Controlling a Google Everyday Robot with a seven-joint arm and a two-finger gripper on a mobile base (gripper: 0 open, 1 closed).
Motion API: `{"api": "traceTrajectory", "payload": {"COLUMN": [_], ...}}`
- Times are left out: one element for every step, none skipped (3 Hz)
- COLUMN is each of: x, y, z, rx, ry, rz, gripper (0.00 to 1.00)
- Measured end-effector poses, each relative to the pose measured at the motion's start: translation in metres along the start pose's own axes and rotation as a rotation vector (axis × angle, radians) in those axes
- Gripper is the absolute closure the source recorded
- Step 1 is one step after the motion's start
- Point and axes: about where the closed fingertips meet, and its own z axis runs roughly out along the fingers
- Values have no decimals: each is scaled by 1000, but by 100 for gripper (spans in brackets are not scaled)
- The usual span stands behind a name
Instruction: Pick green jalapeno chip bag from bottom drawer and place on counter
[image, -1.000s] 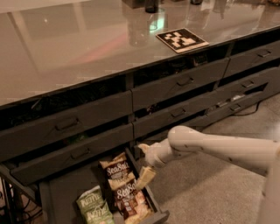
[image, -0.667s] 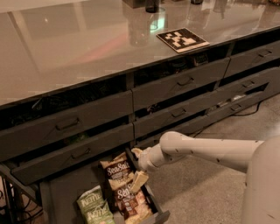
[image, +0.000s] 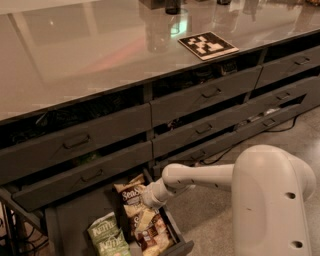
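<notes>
The arm is reaching lower and further left than a second ago, and its bulky white housing is now filling more of the lower right corner. The green jalapeno chip bag (image: 103, 229) is lying flat in the bottom drawer (image: 75, 215), to the left of the gripper (image: 145, 218) in the camera view and apart from it. A second bag of the same kind (image: 114, 246) is lying just in front of it, partly overlapping. The gripper is hanging inside the open drawer directly over the brown-and-cream Sea Salt bags (image: 131, 190), which are filling the drawer's right half in a row; it is open. Above the gripper, the shallower grey drawers (image: 100, 132) are sitting shut. Further up, the glossy counter (image: 90, 55) is carrying a black-and-white pattern tag (image: 207, 45).
</notes>
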Motion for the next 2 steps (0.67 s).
{"api": "traceTrajectory", "payload": {"x": [0, 11], "y": [0, -4], "z": [0, 27], "rx": [-1, -36], "ry": [0, -24], "rz": [0, -2], "gripper": [0, 0]}}
